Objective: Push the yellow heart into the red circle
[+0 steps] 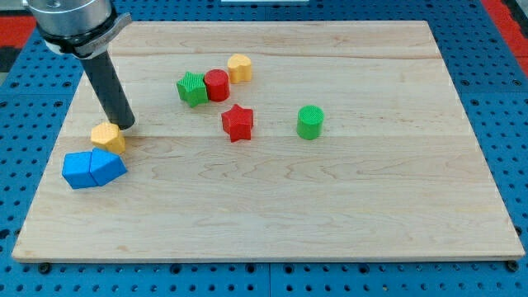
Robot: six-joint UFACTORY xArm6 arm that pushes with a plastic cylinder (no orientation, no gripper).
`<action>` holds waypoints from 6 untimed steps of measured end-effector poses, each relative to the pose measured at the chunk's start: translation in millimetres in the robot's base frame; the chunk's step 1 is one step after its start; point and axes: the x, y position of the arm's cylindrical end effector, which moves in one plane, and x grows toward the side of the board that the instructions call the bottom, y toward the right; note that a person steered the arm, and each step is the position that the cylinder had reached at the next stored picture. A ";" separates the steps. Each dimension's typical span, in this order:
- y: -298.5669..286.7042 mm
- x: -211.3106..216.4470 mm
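My tip (126,126) sits at the view's left, touching or just beside the upper right edge of a yellow block (108,136), no jaws here, just a bare rod holding nothing. That yellow block looks hexagon-ish, not the heart, though the shape is hard to call from this angle. The yellow heart (239,67) is near the view's top centre, already touching or just beside the red circle (217,85), which in turn touches a green block (192,89), shape unclear, ribbed top. So the task pair looks near enough joined; judgement only, contact can't be confirmed. Risks: tip is well apart from the heart, on the wrong yellow piece; pushing on from here would shove that block into the blue blocks (93,168) just below it and achieve nothing. If I head for the heart from the left, the rod's path runs through the green block and the red circle, would scatter the cluster and split the pair. Approaching from the view's top right is safer, but an off-centre push could spin the heart past the circle, or drive the circle into the green block. Red star (238,123) lies just below the cluster, could get clipped. Counts: yellow two, red two (circle, star), green two (ribbed one, green cylinder (310,122) at the view's right), blue two touching side by side, eight blocks on one wooden board (330,206).
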 end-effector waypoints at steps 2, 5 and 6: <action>170.9 -53.2; 202.2 -168.5; 184.6 -151.6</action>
